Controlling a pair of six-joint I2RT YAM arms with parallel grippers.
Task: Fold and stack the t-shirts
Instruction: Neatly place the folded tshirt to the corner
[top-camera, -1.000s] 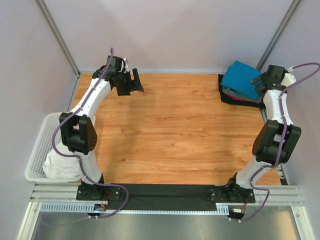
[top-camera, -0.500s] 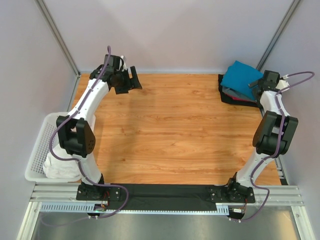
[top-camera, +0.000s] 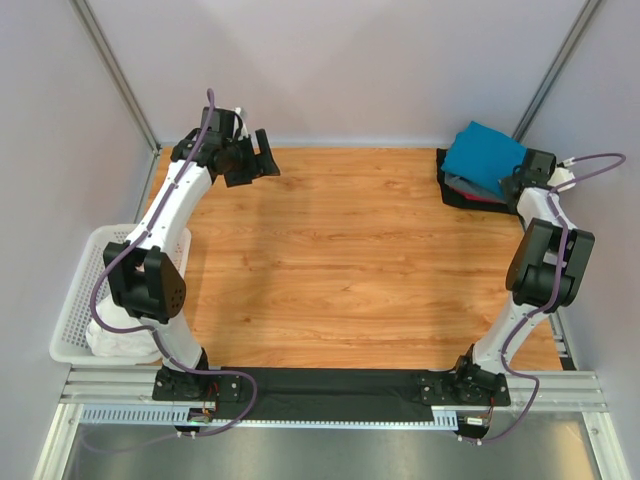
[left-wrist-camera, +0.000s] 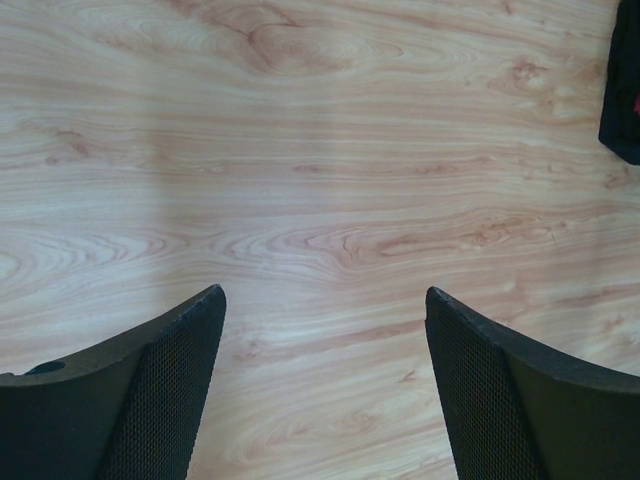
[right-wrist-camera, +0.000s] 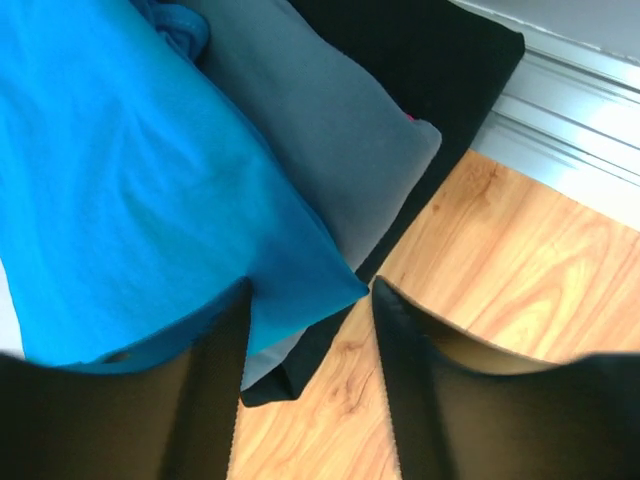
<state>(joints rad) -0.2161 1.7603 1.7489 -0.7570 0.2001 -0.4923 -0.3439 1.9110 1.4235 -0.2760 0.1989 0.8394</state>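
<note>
T-shirts (top-camera: 478, 170) lay folded in one pile at the far right corner of the table (top-camera: 350, 260), close to the back wall. A teal-blue shirt (right-wrist-camera: 130, 200) sat on top, smooth but for a few soft creases, with one folded corner reaching out past the layers below. Under it showed a slate-grey shirt (right-wrist-camera: 330, 130), then a thin sliver of red (top-camera: 490, 197), and a black shirt (right-wrist-camera: 430, 50) at the bottom, lying on the wood.

The right gripper (right-wrist-camera: 312, 284) hovered at the pile's edge. Its fingers stood apart with the teal corner showing in the gap between them. Whether they touched the cloth could not be told.

The left gripper (left-wrist-camera: 322, 292) hung spread wide over bare wood at the far left, holding nothing. A white mesh basket (top-camera: 70, 300) with pale cloth (top-camera: 115, 335) in it stood by the table's left side.
</note>
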